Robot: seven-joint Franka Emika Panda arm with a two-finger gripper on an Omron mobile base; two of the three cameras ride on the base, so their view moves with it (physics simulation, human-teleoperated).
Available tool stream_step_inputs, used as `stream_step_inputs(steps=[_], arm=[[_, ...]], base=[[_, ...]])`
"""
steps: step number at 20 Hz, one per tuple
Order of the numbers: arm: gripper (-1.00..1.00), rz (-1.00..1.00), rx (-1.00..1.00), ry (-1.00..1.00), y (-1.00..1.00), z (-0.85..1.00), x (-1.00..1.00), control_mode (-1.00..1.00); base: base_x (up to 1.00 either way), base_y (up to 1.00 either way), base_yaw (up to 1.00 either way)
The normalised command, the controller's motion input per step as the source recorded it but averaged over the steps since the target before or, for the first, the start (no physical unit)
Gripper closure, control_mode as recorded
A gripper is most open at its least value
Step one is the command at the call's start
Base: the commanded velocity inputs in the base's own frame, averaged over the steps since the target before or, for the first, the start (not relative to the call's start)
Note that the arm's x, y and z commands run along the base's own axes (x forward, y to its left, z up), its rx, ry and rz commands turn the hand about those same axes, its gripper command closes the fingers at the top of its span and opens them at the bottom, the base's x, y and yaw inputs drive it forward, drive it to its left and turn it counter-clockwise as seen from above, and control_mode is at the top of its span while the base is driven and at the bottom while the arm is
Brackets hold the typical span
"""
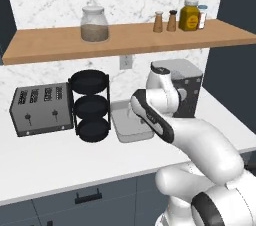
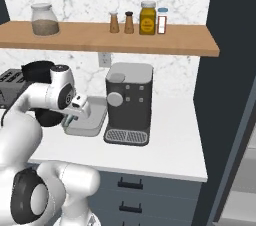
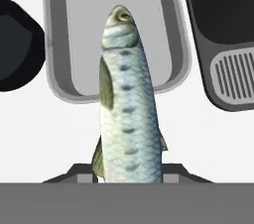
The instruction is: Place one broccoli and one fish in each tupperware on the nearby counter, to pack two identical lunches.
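The tool grips a silvery fish by its tail end, head pointing out over the grey tupperware. That tray sits on the white tabletop, between the black tiered rack on its left and the coffee machine on its right.

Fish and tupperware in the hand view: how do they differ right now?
The fish is slim, scaly and silver-green with dark spots; the tupperware is a plain grey, smooth rectangular tray. The fish is held between the gripper fingertips, pointing into the tray; the tupperware rests on the white counter.
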Motion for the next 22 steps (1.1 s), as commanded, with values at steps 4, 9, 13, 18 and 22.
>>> stream_step_inputs(steps=[4,9,13,18,22], arm=[[1.00,-0.15,0.00,0.29,0.23,0.16,1.00,-1.00],[1.00,-0.01,0.00,0.37,0.00,-0.16,0.66,-1.00],[1.00,0.03,0.00,0.13,0.00,-0.67,0.05,-1.00],[1.00,0.07,0.00,0.00,0.25,-0.83,0.07,-1.00],[1.00,0.14,0.00,0.00,0.30,-0.40,0.41,-1.00]], base=[[0.00,0.00,0.00],[0.00,0.00,0.00],[0.00,0.00,0.00],[0.00,0.00,0.00],[0.00,0.00,0.00]])
